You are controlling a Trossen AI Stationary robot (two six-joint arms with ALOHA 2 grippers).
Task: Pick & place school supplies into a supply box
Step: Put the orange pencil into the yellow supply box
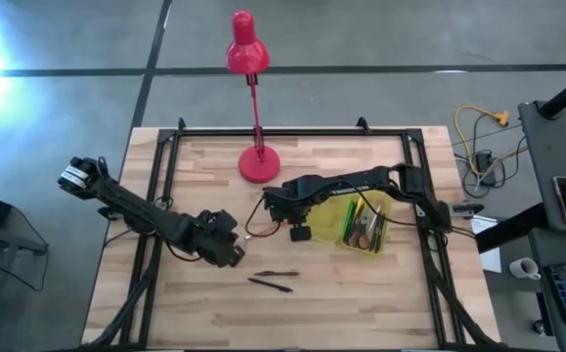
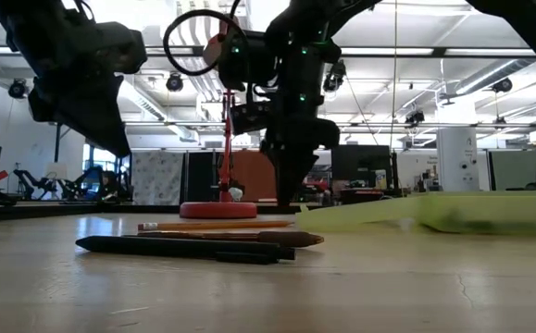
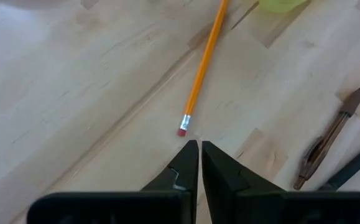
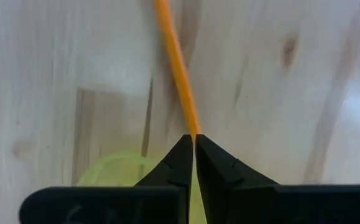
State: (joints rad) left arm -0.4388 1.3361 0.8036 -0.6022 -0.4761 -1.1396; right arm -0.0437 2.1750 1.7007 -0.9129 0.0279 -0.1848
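Observation:
An orange pencil (image 3: 203,62) lies on the wooden table, its pink eraser end (image 3: 182,130) just ahead of my left gripper (image 3: 199,148). My left gripper is shut, empty and above the table (image 1: 229,249). My right gripper (image 4: 194,138) is shut above the pencil's other end, beside the translucent yellow-green supply box (image 1: 363,223), which holds several pens. A brown pen (image 3: 329,144) and a black pen (image 2: 184,246) lie on the table toward its near edge. My right gripper is empty, its two fingertips just above the pencil's narrow end (image 4: 194,129). The fingers point down from above (image 2: 286,190), and the pencil runs straight away from them. The pencil (image 2: 214,225) lies flat along the table.
A red desk lamp (image 1: 255,161) stands on its round base at the table's far middle. A black frame (image 1: 292,132) runs along the table's edges. Bare wood lies along the near edge, past the two pens (image 1: 273,279).

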